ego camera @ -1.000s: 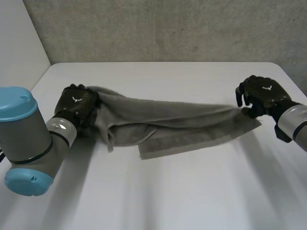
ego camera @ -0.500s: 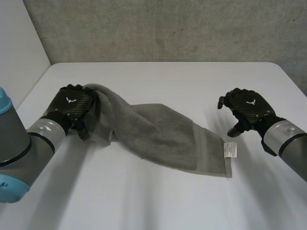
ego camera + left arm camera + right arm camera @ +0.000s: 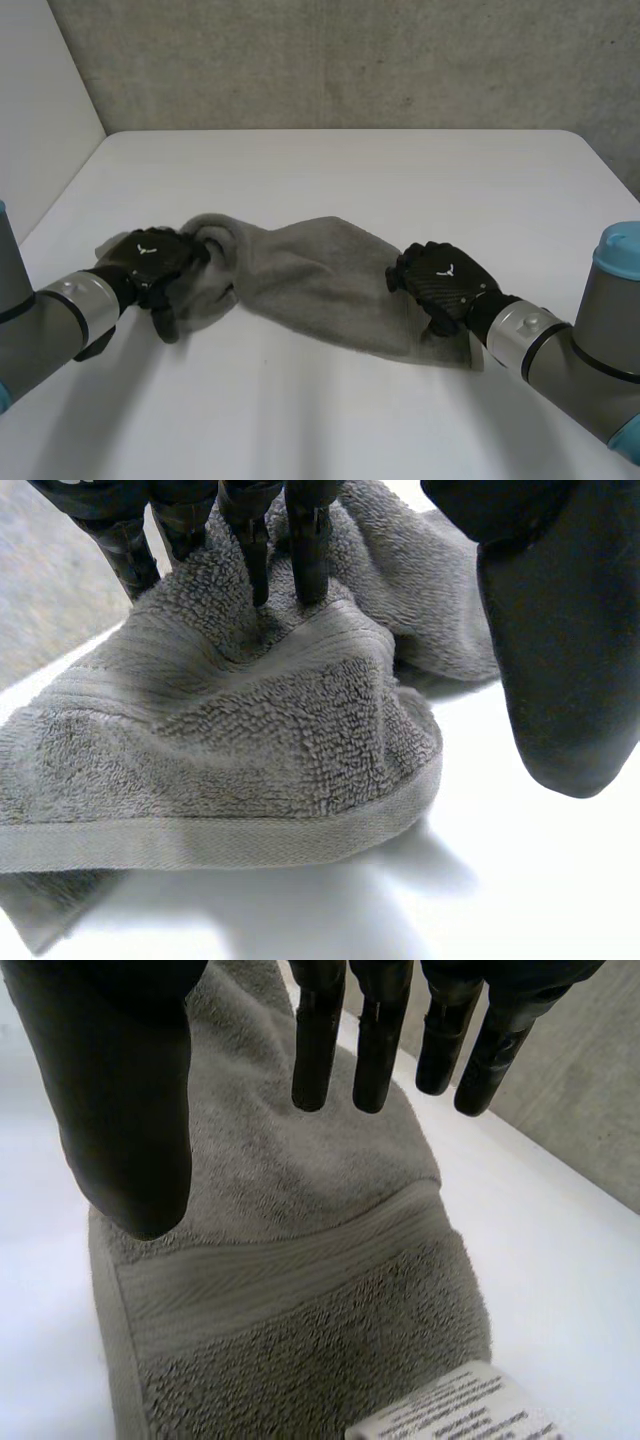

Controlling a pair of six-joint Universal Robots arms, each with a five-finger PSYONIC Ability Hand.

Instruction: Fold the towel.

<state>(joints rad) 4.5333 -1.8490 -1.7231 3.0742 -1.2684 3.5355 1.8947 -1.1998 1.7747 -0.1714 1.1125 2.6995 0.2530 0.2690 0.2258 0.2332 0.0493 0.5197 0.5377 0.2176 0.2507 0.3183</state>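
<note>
Towel sits rumpled mid table. Our left hand digs straight fingers into the bunched end, thumb clear. Right hand is spread over the other end, no pinch. Risk imo: w/ 2 loose holds, cloth slips & fold goes crooked.

The left hand and the right hand were black, each with a woven-pattern back that bore a small white winged emblem. Each wrist ended in a silver-grey cuff ringed by a dark band. The left arm and the right arm were smooth grey cylinders. A light-blue cap topped the right arm's joint.
</note>
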